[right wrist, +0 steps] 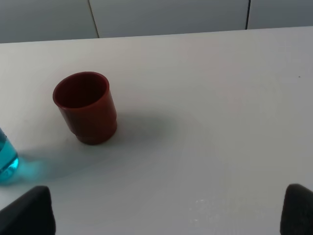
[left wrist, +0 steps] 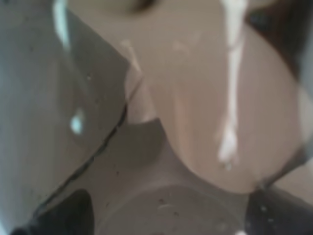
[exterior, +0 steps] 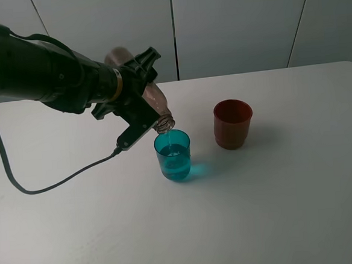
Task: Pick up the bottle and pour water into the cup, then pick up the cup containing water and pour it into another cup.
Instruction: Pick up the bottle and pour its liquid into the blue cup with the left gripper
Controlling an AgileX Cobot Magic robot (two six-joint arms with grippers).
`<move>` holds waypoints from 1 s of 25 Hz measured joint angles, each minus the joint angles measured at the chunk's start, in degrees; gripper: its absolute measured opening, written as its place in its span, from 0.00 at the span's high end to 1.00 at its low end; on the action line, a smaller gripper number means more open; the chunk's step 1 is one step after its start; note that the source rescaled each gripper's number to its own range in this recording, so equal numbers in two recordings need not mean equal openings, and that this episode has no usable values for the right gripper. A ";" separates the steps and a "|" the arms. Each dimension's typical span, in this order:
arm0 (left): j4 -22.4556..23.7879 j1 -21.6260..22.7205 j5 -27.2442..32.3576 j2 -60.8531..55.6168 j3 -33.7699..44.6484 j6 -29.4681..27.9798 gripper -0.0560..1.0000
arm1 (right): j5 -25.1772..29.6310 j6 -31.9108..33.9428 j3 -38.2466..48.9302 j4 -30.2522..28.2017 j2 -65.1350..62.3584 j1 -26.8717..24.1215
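My left gripper (exterior: 142,95) is shut on the bottle (exterior: 156,101), a clear brownish-tinted one tipped steeply with its open neck pointing down. The neck hangs just above the rim of the cup (exterior: 173,156), a translucent teal tumbler at the table's middle with water showing inside. In the left wrist view the blurred bottle (left wrist: 205,112) fills the picture between my dark fingertips (left wrist: 63,215). The other cup (exterior: 233,124), red-brown and opaque, stands upright just right of the teal one. My right gripper (right wrist: 164,210) is open, well short of the red-brown cup (right wrist: 88,110); the teal cup (right wrist: 6,159) shows at the frame's edge.
The white table (exterior: 278,209) carries only the two cups. A black cable (exterior: 59,182) trails from the left arm across the table's left part. A pale panelled wall (exterior: 235,25) rises behind the table's far edge.
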 joint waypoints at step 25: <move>0.00 -0.38 0.00 -0.10 0.00 8.18 0.95 | 0.00 0.00 0.00 0.00 0.00 0.00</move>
